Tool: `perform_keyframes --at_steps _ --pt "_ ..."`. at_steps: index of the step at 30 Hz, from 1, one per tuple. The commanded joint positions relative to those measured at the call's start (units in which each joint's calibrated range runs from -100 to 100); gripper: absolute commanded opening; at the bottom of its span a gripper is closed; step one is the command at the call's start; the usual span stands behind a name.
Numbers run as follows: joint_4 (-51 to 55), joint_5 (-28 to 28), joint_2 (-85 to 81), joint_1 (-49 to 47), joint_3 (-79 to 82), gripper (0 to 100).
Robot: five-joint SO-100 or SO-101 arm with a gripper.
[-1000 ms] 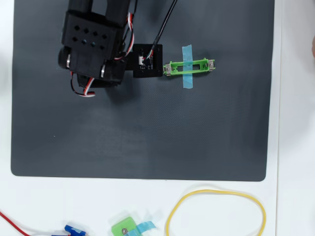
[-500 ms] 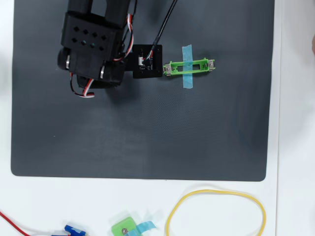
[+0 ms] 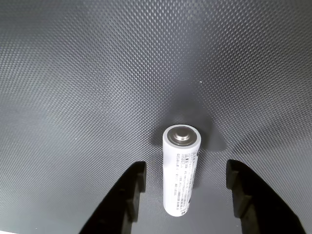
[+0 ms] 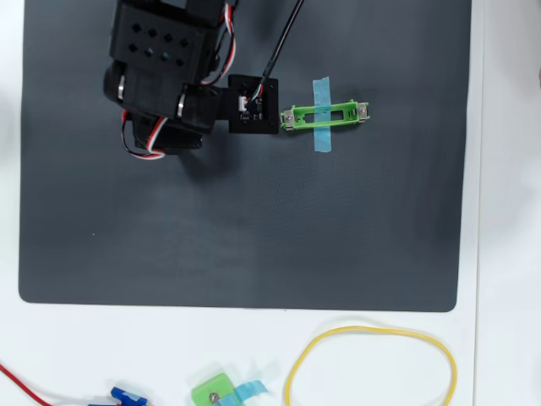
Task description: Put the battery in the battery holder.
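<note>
My arm [image 4: 161, 80] reaches in from the far edge of the desk and hangs over the mat's upper-left area in the overhead view, wrist pitched downward. In the wrist view my gripper [image 3: 187, 195] stands partly open, its two black fingers [image 3: 129, 200] apart, touching nothing and gripping nothing.

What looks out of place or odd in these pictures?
Nothing is spilled or damaged. The holder is empty, taped flat on the mat. The battery is not in it: the wrist view shows it between the open fingers of the end effector, touching neither. A second green piece lies off the mat.
</note>
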Motion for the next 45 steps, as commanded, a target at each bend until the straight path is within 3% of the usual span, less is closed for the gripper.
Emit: perform_keyframes --at_steps 1,40,45 --pt "-0.78 0.03 -2.86 -0.24 1.26 17" --pt "-0.86 -0.23 1.58 -1.79 0.03 16" --pt "-0.86 -0.28 1.75 -1.79 0.11 2"
